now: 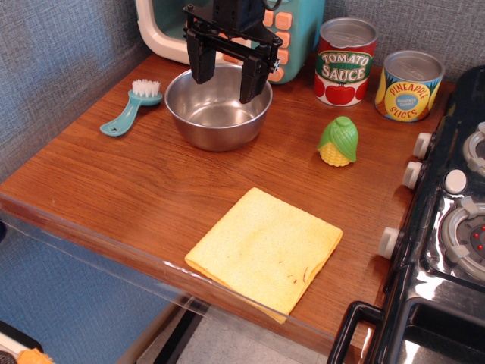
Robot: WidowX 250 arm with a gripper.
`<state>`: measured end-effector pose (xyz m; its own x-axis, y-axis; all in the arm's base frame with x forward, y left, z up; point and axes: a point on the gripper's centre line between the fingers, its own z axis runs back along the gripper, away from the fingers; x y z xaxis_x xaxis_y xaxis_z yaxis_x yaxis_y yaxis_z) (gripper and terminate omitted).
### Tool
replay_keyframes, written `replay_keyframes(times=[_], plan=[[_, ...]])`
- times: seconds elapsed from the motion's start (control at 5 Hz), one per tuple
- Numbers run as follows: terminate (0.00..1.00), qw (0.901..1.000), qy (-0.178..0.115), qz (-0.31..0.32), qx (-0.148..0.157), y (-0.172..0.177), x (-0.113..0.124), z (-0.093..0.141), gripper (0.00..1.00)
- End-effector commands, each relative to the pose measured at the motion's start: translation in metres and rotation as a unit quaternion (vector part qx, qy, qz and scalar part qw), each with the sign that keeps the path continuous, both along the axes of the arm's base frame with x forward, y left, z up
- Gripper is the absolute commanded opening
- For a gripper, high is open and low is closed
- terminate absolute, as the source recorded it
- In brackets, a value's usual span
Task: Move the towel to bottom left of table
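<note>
The yellow towel [265,249] lies flat and folded on the brown wooden table [121,182], near the front edge, right of the middle. It has faint reddish stains. My black gripper [225,80] hangs at the back of the table, above the steel bowl [217,108]. Its two fingers are spread apart and nothing is between them. The gripper is well behind and to the left of the towel, apart from it.
A teal brush [131,108] lies left of the bowl. A toy corn [338,141], a tomato sauce can [345,61] and a pineapple slices can [408,85] stand at the back right. A black toy stove [447,220] borders the right side. A toy microwave [174,26] stands behind.
</note>
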<state>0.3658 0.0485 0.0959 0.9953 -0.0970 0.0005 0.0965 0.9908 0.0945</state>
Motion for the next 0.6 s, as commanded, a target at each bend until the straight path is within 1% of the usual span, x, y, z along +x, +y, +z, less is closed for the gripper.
replay_keyframes(times=[0.0,0.2,0.4], plan=[[0.00,1.0000,0.000,0.000,0.000,0.000,0.000,0.000,1.00],[0.00,0.9996,-0.012,-0.005,0.025,-0.022,-0.011,0.001,1.00],[0.00,0.9985,-0.033,-0.028,0.035,-0.046,-0.031,0.007,1.00]])
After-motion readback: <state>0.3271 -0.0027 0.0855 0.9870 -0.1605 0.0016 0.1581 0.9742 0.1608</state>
